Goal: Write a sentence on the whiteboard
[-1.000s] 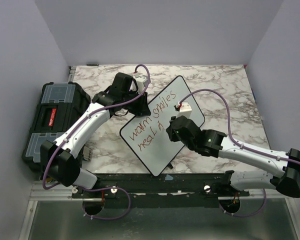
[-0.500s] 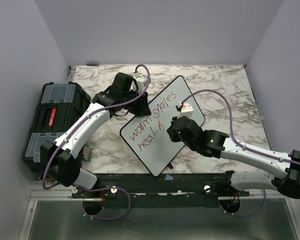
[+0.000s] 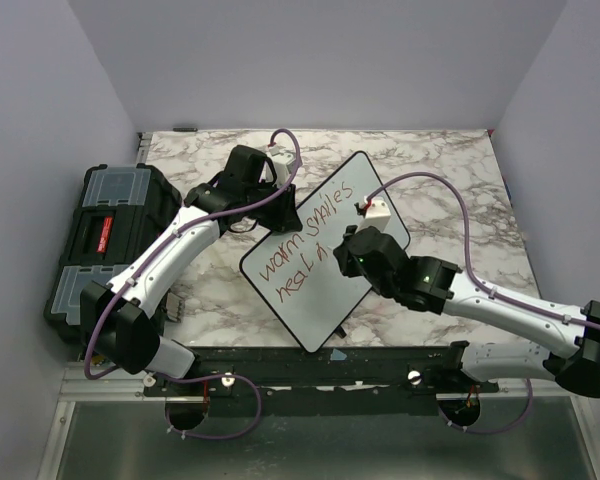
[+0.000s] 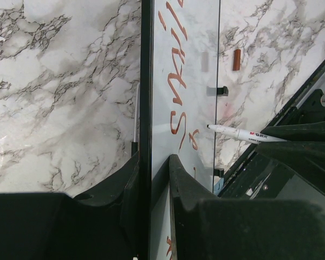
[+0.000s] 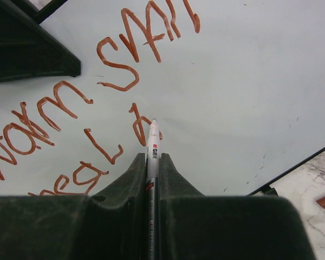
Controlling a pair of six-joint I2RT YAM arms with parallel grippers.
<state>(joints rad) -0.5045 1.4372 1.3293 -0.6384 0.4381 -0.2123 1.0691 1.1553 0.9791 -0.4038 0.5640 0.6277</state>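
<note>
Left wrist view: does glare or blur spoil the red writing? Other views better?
Left wrist: the whiteboard is seen at a grazing angle, so the sentence is squashed though sharp; right wrist: strokes crisp, evenly lit; top external: small but readable.

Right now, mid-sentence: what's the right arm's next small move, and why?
Probably lower the marker tip to the whiteboard to start the next letter after the "h". The red writing stops at a finished "h", the tip is lifted off the whiteboard, the right pincer grips the marker, and the left pincer clamps the whiteboard edge.
</note>
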